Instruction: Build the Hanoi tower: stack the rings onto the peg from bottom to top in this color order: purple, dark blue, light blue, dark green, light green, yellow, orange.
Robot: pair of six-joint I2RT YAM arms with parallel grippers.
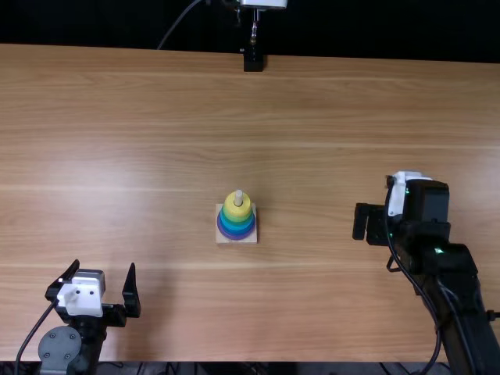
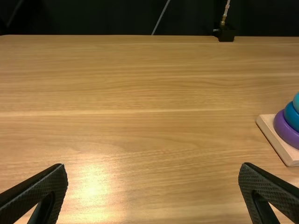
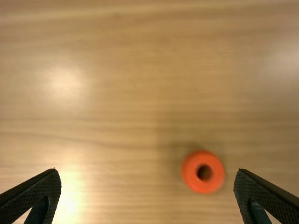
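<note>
place: looks to me like a robotics lab | machines: left arm [image 1: 87,340] and right arm [image 1: 453,293], both black and jointed, cables running along them | furniture: broad light-brown wooden tabletop [image 1: 312,117] | far edge: metal stem [image 1: 254,30] rising from a black block [image 1: 253,62], thin cable [image 1: 176,23] beside it | behind: plain black background [image 1: 375,27]

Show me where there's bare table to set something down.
Between the ring tower and the table's far edge, or between tower and left claw. Crowded: around the right claw, where the orange ring lies.
</note>
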